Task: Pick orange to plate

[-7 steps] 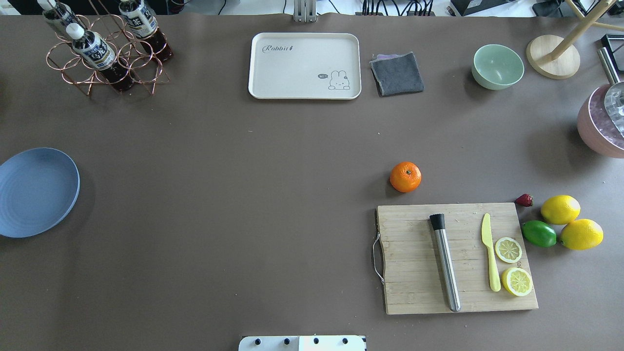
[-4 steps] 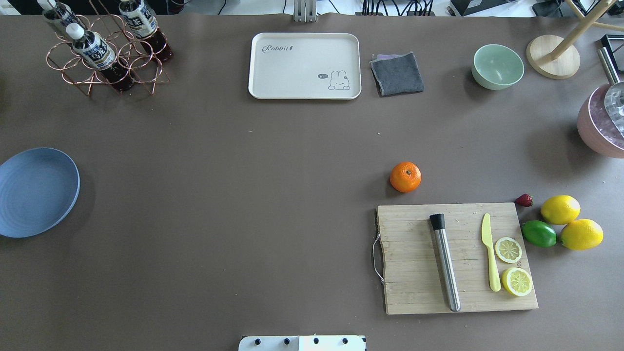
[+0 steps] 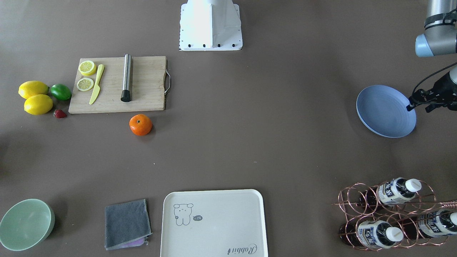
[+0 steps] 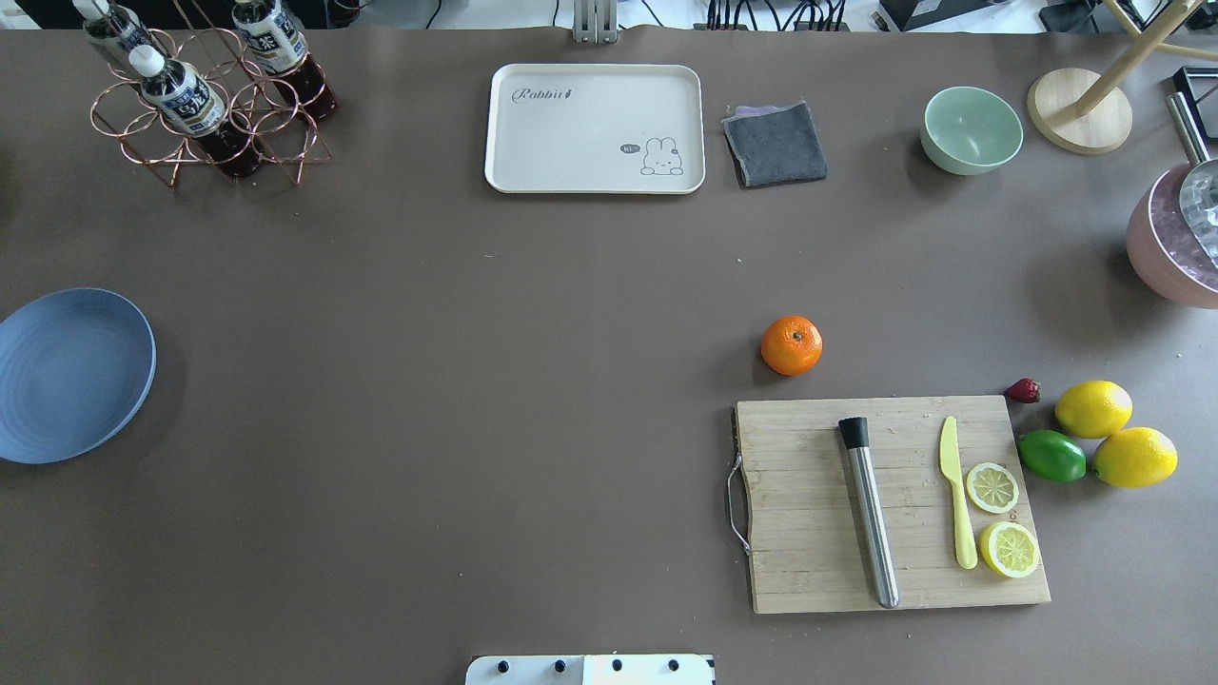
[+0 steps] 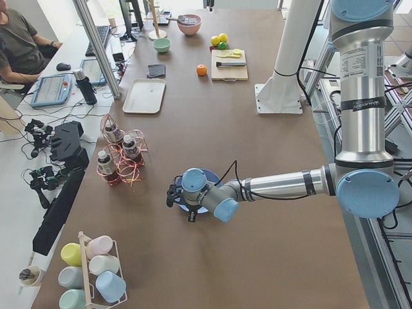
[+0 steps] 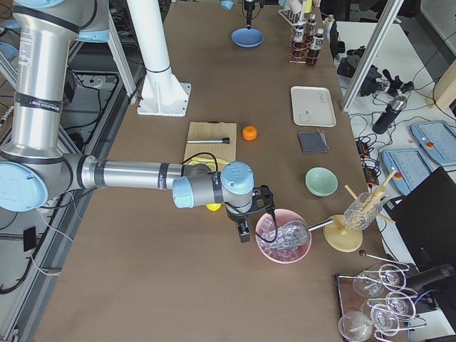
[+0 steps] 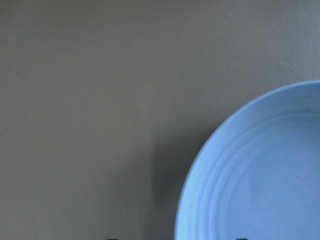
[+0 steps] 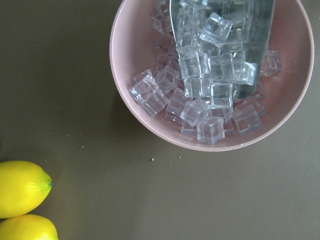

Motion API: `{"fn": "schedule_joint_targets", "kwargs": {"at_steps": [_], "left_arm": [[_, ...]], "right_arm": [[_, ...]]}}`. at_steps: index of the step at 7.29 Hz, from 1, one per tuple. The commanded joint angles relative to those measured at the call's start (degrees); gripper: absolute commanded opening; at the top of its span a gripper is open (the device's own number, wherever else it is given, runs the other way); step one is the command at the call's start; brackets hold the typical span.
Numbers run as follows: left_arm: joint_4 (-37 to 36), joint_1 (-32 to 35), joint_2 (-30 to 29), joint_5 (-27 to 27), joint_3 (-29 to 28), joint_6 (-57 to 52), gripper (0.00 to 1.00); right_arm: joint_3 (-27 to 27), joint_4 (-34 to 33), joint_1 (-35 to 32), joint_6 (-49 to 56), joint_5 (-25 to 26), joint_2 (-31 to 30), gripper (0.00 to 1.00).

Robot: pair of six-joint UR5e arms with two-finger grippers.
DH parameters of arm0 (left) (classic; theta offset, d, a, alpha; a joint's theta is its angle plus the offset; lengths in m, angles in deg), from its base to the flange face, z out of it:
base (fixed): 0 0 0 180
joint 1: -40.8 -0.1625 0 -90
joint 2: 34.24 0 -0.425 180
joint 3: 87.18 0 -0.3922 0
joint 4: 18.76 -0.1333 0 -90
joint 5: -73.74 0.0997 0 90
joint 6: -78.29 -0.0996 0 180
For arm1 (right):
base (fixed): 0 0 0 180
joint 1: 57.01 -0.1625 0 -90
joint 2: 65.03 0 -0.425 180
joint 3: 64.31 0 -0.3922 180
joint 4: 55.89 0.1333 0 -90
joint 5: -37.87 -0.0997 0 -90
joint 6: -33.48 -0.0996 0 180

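Note:
The orange [image 4: 791,345] rests on the brown table just beyond the cutting board's far edge, also visible from the front [image 3: 140,125]. At the table's far left lies the blue plate [image 4: 71,376], bare. My left gripper [image 3: 414,103] hangs over the plate's [image 3: 385,110] outer rim; its wrist view shows the plate's [image 7: 260,175] edge and two dark tips set wide apart, so it is open and holds nothing. My right gripper [image 6: 253,217] hovers by the pink ice bowl, far from the orange [image 6: 249,132]; it is open.
A wooden cutting board [image 4: 809,514] carries a steel muddler [image 4: 868,512], a yellow knife and two lemon halves. Two lemons, a lime [image 4: 1051,456] and a strawberry lie beside it. A cream tray [image 4: 595,128], grey cloth, mint bowl [image 4: 972,129], pink ice bowl [image 8: 215,75] and bottle rack [image 4: 205,95] line the far side.

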Motion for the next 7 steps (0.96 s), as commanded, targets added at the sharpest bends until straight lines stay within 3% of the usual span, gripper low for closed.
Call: {"fn": "schedule_joint_targets", "kwargs": {"at_steps": [1,3,7], "left_arm": [[0.04,-0.69,-1.23,-0.01,-1.17,0.01,0.63],[0.04,-0.69,-2.03,-0.10,-2.31,0.01,0.58],[0.04,-0.77,-1.85,-0.27,-2.93,0.18,0.00]], "right_arm": [[0.07,0.00,0.23,-0.24,0.00,-0.01,1.00],[0.07,0.00,0.41,-0.24,0.00,-0.01,1.00],[-0.28,0.09,0.59,-0.24,-0.09,0.08,1.00]]}}
